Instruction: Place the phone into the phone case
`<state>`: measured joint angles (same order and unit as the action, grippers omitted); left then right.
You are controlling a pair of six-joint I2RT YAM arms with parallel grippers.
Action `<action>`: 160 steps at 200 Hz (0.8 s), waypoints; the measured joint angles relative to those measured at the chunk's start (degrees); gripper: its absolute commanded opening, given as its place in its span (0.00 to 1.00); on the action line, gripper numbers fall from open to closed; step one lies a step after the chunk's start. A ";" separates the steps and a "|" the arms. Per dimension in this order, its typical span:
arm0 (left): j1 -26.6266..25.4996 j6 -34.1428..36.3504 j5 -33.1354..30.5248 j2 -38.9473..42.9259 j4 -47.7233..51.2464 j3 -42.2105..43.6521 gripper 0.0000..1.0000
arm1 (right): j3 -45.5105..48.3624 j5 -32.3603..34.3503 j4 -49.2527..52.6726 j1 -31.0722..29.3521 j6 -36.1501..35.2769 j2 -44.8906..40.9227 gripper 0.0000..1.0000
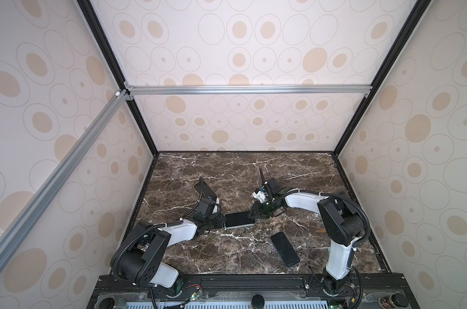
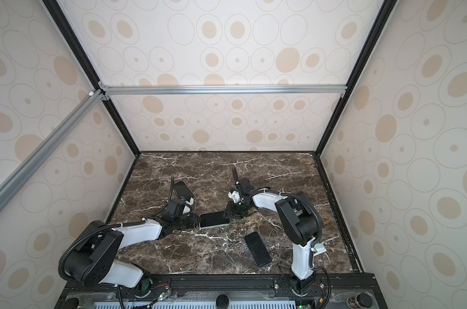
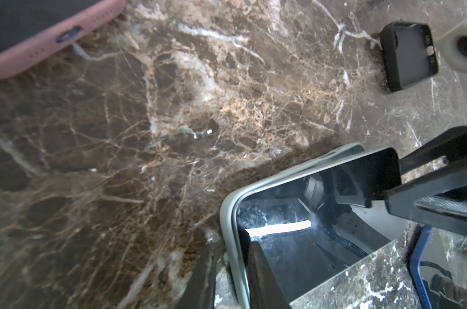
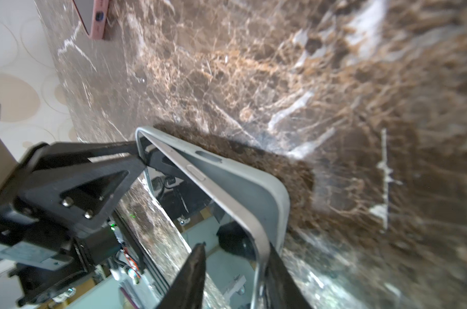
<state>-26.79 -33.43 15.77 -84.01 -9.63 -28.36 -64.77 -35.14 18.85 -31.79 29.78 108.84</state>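
step: seating phone (image 1: 239, 218) in grey phone case (image 3: 228, 214), mid marble table (image 1: 307, 174), one long edge proud | left gripper (image 1: 223, 220) clamped case's left end | right gripper (image 4: 235, 256) straddled right end, grip unclear | next: needed downward press on raised edge

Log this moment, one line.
stage: seating | phone: one long edge proud of phone case | left pincer: clamped on case end | right pincer: astride opposite end, grip unclear

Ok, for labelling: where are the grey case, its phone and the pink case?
grey case (image 4: 248, 192), right wrist view, inner side wall.
phone (image 4: 196, 171), right wrist view, metal side edge.
pink case (image 3: 39, 48), left wrist view, end edge.
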 measured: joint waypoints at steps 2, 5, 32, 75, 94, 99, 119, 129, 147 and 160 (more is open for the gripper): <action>0.00 0.00 0.02 0.00 0.00 0.00 0.21 | -0.02 0.07 0.09 0.00 0.04 0.00 0.28; 0.00 0.00 0.02 0.00 -0.02 0.00 0.21 | -0.04 0.11 0.20 0.00 -0.31 0.00 0.28; 0.02 0.00 0.33 -0.13 -0.15 0.00 0.21 | -0.39 0.20 1.09 0.04 -0.68 0.00 0.24; 0.02 -0.04 1.11 -0.52 -0.63 0.00 0.19 | -0.92 -0.33 1.73 0.24 -0.72 0.02 0.21; 0.02 -0.09 1.31 -0.55 -0.87 0.02 0.19 | -0.92 -0.68 1.75 0.33 -0.72 0.04 0.19; 0.04 -0.11 1.40 -0.55 -1.05 0.04 0.19 | -0.92 -0.81 1.70 0.37 -0.72 0.07 0.19; 0.07 -0.20 1.92 -0.57 -1.29 0.11 0.19 | -0.92 -1.51 1.22 0.44 -0.57 0.55 0.19; 0.07 -0.20 2.01 -0.59 -1.36 0.11 0.18 | -0.92 -1.97 1.09 0.61 -0.46 0.85 0.19; 0.07 -0.26 2.19 -0.59 -1.68 0.33 0.18 | -0.92 -2.73 0.81 0.90 -0.33 1.33 0.19; 0.07 -0.37 2.36 -0.59 -1.97 0.48 0.18 | -0.92 -3.06 0.63 1.03 -0.31 1.62 0.19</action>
<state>-26.72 -33.80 18.13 -84.60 -11.60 -27.88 -65.69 -38.20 19.49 -30.76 29.47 110.45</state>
